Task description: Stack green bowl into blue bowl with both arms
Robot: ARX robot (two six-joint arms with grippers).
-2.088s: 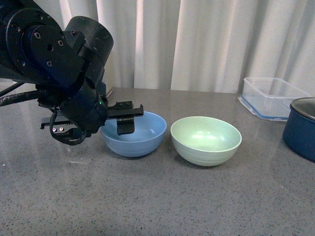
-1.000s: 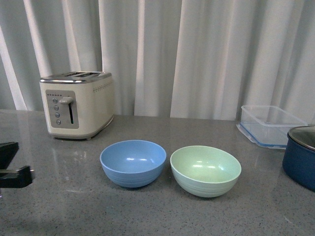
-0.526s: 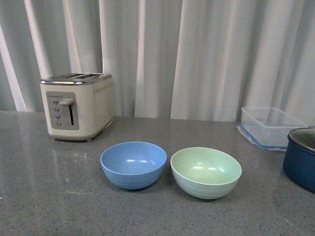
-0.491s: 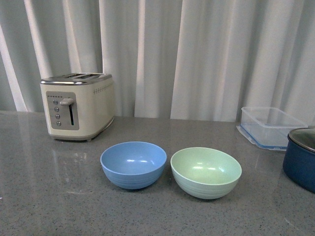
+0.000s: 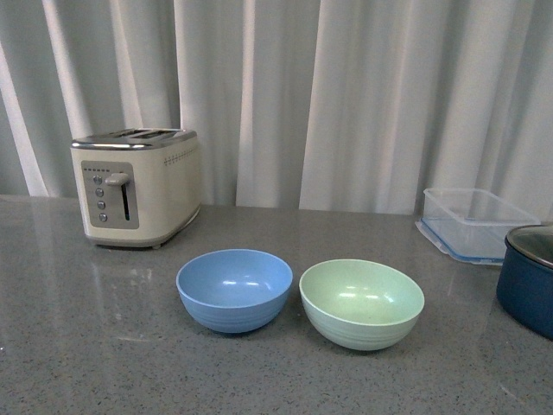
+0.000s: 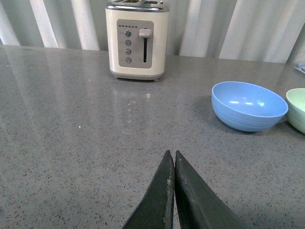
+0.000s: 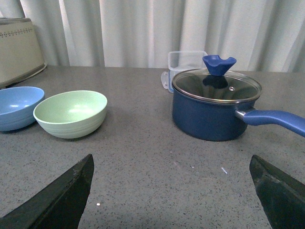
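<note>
Grey speckled desk (image 5: pixel 104 346); white pleated curtain (image 5: pixel 363 104) behind. Cream toaster (image 5: pixel 138 186) rear left. Light sky-blue round plastic bowl (image 5: pixel 234 290) and pale mint-green round plastic bowl (image 5: pixel 361 303) upright mid-desk, just beside each other, green on right. Left end effector (image 6: pixel 171 157) low over desk, jaws pressed together, empty. Right end effector (image 7: pixel 170 162) low over desk, jaws spread wide, empty.

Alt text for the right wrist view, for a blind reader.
A green bowl and a blue bowl sit side by side, unstacked, on a grey counter. A navy lidded pot stands apart, a clear container behind it; the open right gripper holds nothing.
</note>
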